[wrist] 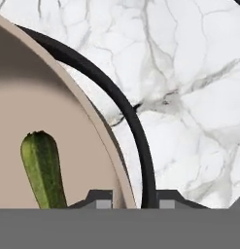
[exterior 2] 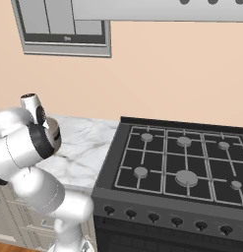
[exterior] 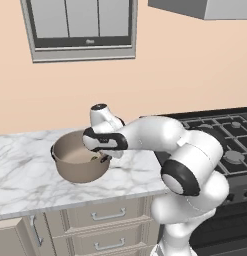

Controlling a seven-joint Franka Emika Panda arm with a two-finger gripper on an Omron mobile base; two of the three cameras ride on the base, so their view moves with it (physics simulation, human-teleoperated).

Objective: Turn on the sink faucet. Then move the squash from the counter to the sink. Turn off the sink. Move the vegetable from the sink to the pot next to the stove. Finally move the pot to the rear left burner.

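Marble counter — squash inside pot

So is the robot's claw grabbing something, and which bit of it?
Yes. The gripper is shut on the pot, pinching its right rim and the dark handle there. The squash lies loose inside the pot.

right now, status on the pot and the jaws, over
Gripper shut on pot rim and handle. Squash inside pot. Pot on counter, left of stove. Path looks clear.
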